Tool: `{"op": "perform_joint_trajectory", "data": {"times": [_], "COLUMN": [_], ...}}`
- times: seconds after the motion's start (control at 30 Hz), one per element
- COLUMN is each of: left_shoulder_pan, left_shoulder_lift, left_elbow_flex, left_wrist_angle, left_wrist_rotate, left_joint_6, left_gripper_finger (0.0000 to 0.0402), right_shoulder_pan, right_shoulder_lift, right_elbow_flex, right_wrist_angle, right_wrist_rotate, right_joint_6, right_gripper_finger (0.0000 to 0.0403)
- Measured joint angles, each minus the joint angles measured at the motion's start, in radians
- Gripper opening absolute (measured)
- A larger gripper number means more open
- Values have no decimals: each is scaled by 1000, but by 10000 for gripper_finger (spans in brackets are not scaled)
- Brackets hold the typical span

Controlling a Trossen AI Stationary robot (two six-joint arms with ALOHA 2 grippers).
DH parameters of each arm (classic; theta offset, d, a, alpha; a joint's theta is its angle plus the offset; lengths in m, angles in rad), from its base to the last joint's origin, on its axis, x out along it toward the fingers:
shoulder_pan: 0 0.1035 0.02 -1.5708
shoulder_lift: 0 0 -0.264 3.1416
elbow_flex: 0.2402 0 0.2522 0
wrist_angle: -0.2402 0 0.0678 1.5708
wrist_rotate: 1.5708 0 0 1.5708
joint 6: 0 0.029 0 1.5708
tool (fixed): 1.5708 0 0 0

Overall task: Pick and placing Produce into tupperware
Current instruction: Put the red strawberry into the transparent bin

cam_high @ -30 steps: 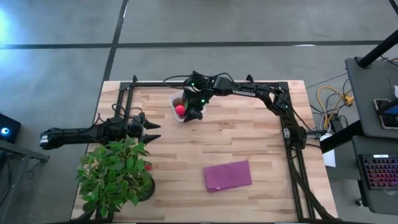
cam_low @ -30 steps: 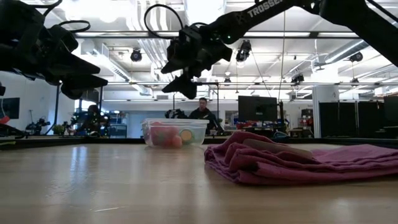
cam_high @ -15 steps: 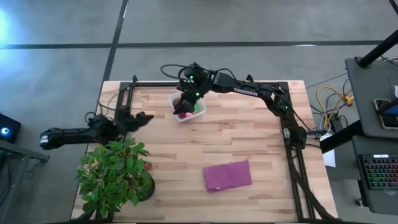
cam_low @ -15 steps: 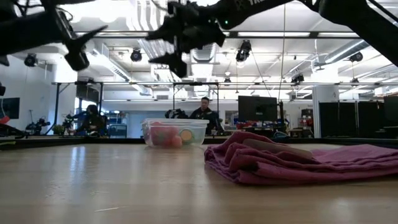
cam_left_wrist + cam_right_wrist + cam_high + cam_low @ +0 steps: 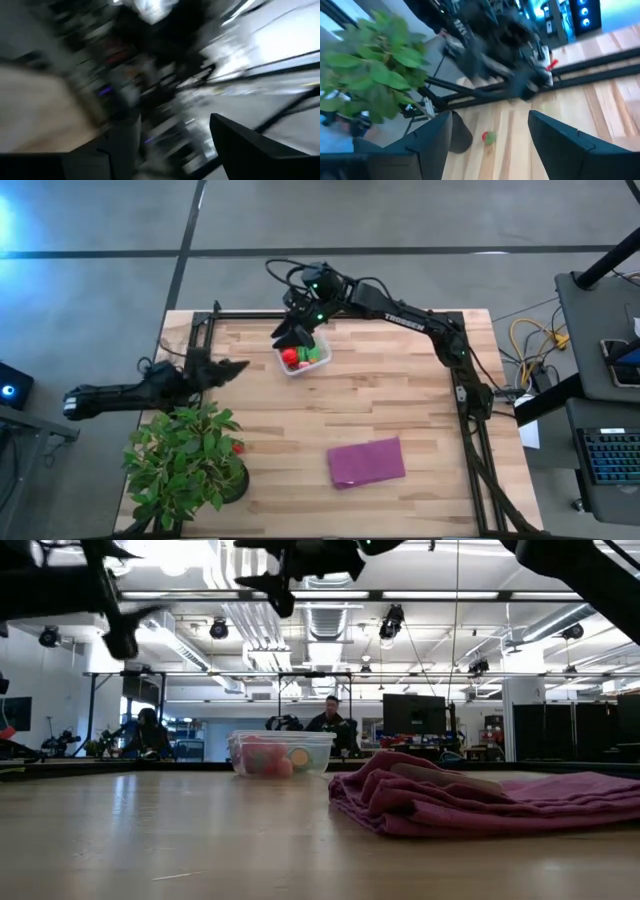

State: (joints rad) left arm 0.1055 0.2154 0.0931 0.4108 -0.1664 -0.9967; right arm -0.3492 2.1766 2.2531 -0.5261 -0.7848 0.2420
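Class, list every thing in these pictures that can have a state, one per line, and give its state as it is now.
Tupperware: lidless, upright, holding red and green produce.
Right gripper: open, empty, raised over the tupperware's far-left corner.
Left gripper: open, empty, raised over the table's left side.
Purple cloth: folded, lying flat.
Plant: upright at the near-left corner.
Stray red-and-green piece: loose on the table by the plant.

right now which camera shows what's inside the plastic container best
The high view: it looks straight down into the open container, showing red and green pieces. The low view shows it side-on through its clear wall, with pink and green shapes. Neither wrist view shows it.
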Motion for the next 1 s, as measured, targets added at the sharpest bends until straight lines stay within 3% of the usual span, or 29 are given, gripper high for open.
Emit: {"op": "perform_joint_trajectory", "data": {"times": [0.17,0.27,0.37,0.43,0.5,0.63,0.7,0.8,1.0], "left_shoulder_pan": [0,0,0,0,0,0,0,0,1], "left_shoulder_lift": [56,103,147,170,188,195,194,194,196], "left_elbow_flex": [122,200,256,275,284,278,273,269,261], "left_wrist_angle": [-397,-487,-546,-574,-573,-551,-552,-551,-551], "left_wrist_rotate": [-5,-13,-30,-29,-11,54,55,54,56], "left_joint_6": [17,92,152,167,169,174,174,175,167], "left_gripper_finger": [224,224,224,224,224,224,224,224,224], "right_shoulder_pan": [0,25,40,21,-5,-10,11,42,124], "right_shoulder_lift": [-7,-8,-68,-127,-188,-303,-380,-495,-640], "right_elbow_flex": [19,15,35,51,51,-4,-70,-244,-783], "right_wrist_angle": [-100,-19,53,10,-141,-379,-361,-205,311], "right_wrist_rotate": [-22,-151,-172,-144,-93,117,209,239,247], "right_joint_6": [25,-3,-4,-49,-127,-206,-182,-109,170], "right_gripper_finger": [254,254,254,254,254,254,254,254,254]}}
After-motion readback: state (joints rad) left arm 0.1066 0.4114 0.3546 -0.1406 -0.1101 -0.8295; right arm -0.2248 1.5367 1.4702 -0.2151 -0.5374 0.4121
